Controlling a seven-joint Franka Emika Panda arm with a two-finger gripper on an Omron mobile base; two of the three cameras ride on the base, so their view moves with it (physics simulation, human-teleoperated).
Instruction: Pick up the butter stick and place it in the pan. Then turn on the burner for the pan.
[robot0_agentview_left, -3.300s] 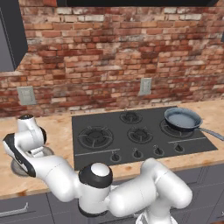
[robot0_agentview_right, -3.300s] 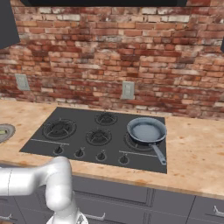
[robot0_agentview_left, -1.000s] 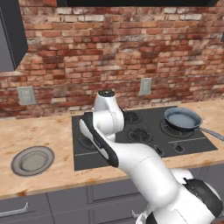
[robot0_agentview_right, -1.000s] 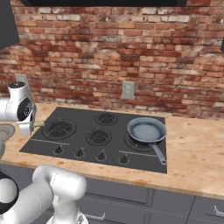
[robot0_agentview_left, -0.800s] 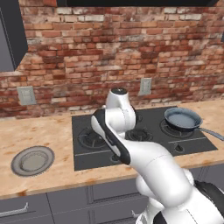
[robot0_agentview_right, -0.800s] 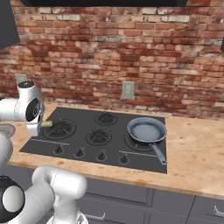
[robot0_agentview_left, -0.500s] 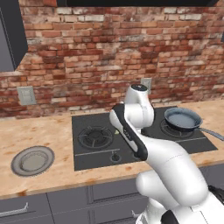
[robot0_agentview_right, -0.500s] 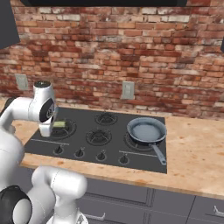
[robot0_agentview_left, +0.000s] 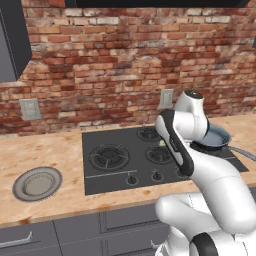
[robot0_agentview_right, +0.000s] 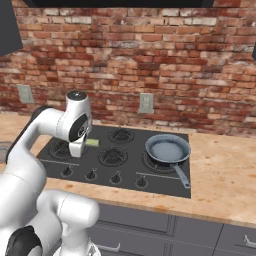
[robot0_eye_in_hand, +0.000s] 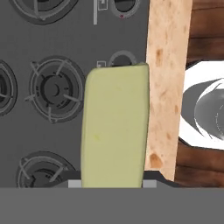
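Note:
The pale yellow butter stick (robot0_eye_in_hand: 114, 127) is held up over the black cooktop (robot0_agentview_right: 125, 172), with my gripper (robot0_eye_in_hand: 113, 180) shut on its near end. From the right base camera the butter stick (robot0_agentview_right: 92, 142) pokes out beside the gripper (robot0_agentview_right: 80, 147), above the left burners. The left base camera catches only a sliver of the butter stick (robot0_agentview_left: 161, 143) behind my arm. The pan (robot0_agentview_right: 167, 149) sits on the right front burner, handle toward the counter's front. My arm hides part of the pan (robot0_agentview_left: 218, 138) in the left base view.
A flat grey plate (robot0_agentview_left: 37, 183) lies on the wooden counter left of the cooktop. A row of knobs (robot0_agentview_right: 115, 178) runs along the cooktop's front edge. A brick wall with outlets (robot0_agentview_right: 146, 103) stands behind. Bare counter (robot0_agentview_right: 225, 170) lies right of the pan.
My arm has swung right from the plate side across the cooktop, carrying the butter stick toward the pan. The pan and plate have stayed put.

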